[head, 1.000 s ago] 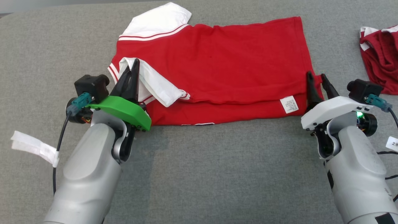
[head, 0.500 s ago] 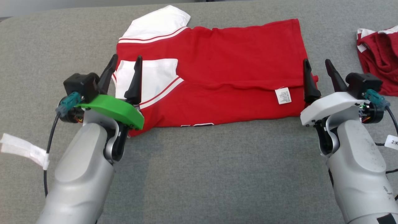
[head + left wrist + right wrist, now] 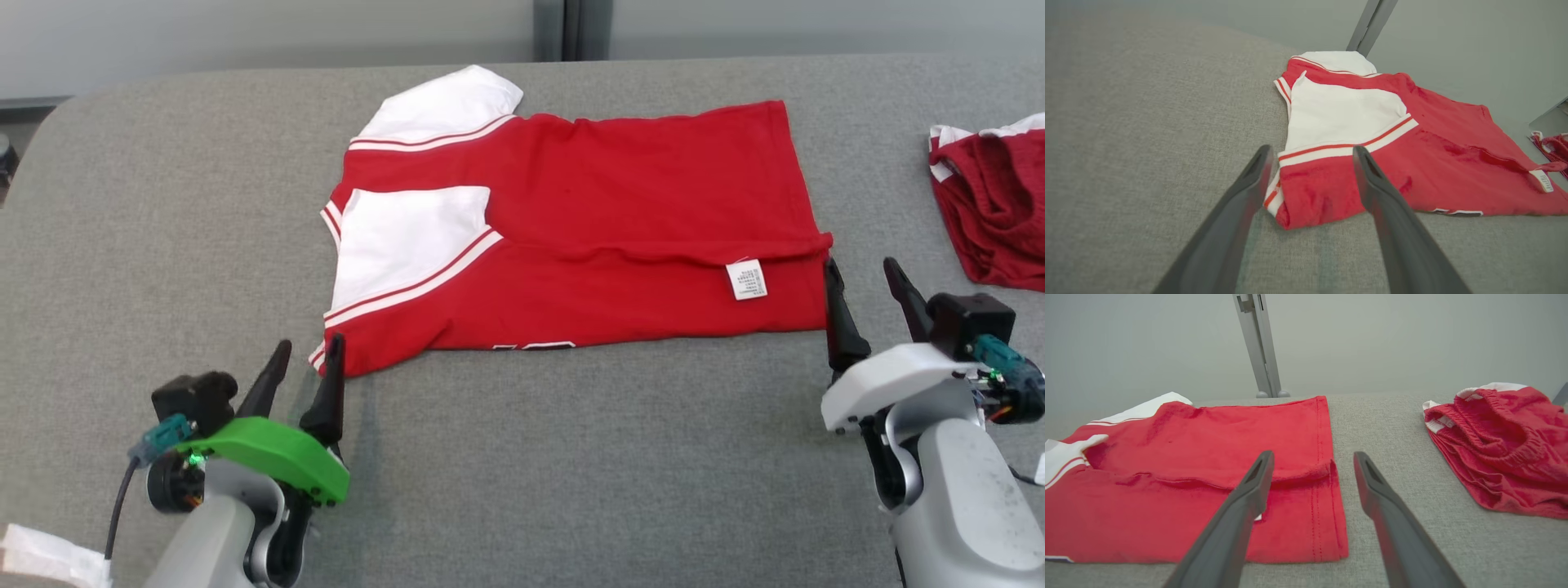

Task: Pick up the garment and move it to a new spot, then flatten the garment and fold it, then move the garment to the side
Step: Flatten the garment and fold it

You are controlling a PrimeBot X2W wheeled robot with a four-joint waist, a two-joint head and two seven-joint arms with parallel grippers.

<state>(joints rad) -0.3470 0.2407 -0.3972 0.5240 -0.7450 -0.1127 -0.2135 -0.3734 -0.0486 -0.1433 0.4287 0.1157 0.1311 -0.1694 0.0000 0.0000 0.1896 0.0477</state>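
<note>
Red garment [image 3: 612,188] folded, left end effector [image 3: 309,341] spread near its corner, right end effector [image 3: 860,263] spread beside it

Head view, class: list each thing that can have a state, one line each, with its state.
Red shirt: lying on the grey surface, near edge folded over, not held.
White label: exposed on the fold.
Second red garment: crumpled, far right.
Left gripper: open, empty, by the shirt's near left corner.
Right gripper: open, empty, beside the shirt's right hem.
</note>
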